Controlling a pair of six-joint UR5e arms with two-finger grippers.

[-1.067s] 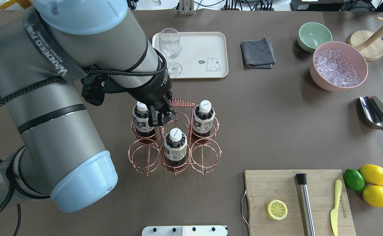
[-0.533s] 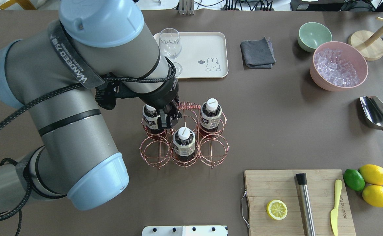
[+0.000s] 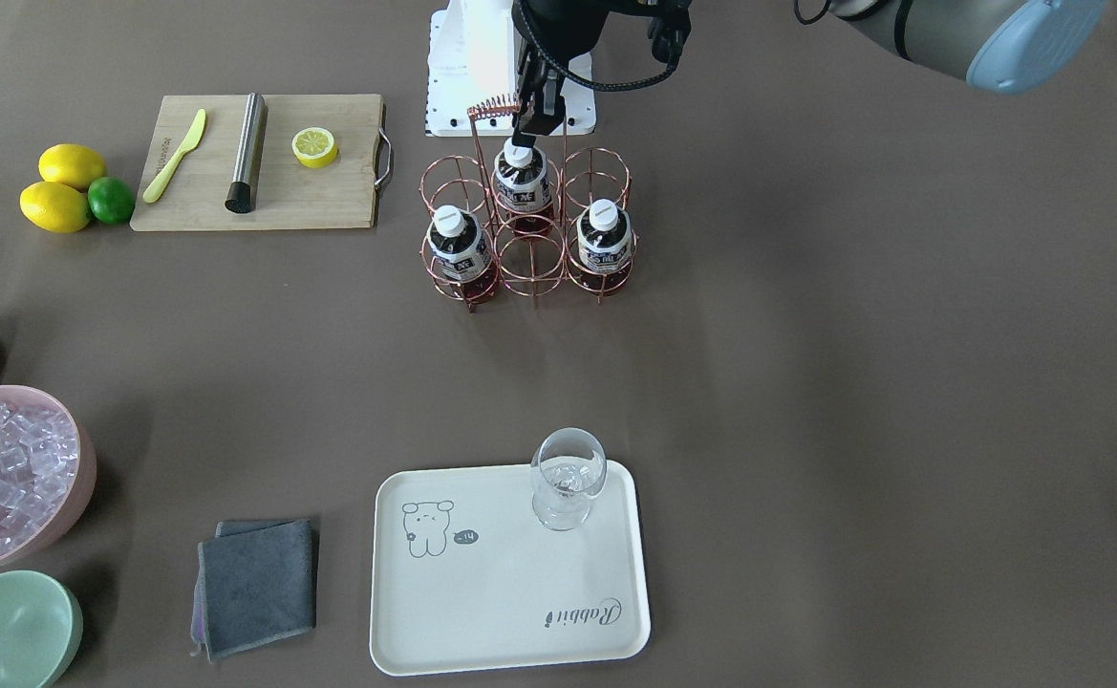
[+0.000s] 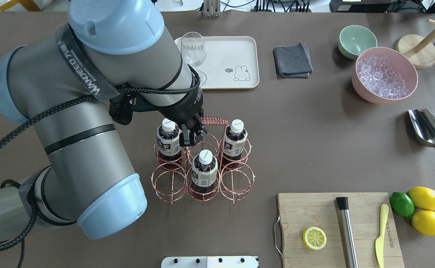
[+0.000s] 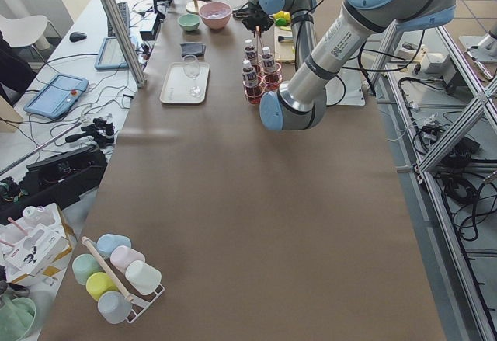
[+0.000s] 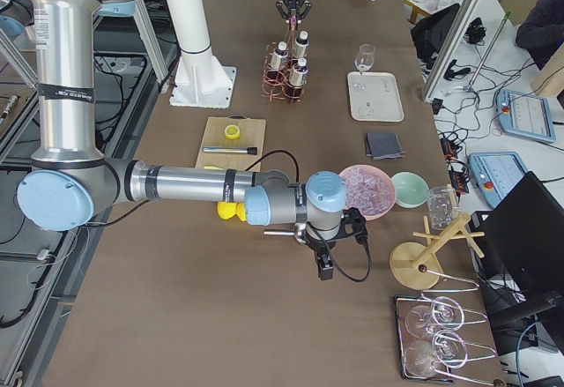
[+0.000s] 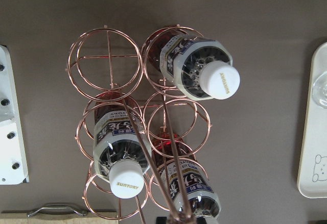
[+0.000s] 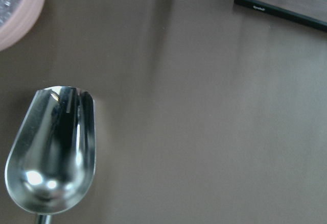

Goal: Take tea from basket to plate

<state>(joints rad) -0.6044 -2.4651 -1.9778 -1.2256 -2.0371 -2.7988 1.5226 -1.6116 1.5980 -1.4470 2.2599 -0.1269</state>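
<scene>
Left arm: enters from the near left and reaches over the middle of the counter, wrist bent downward.
Left end effector: points straight down, fingers drawn together on the basket handle.
Right arm: stretched level toward the counter's right end.
Right end effector: points down; finger state indiscernible.

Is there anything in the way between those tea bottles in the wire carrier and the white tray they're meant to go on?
The table between the basket and the plate shows nothing. A stemmed glass stands on the plate's left end, and the basket's coiled handle rises among the tea bottles, beside the left gripper.
</scene>
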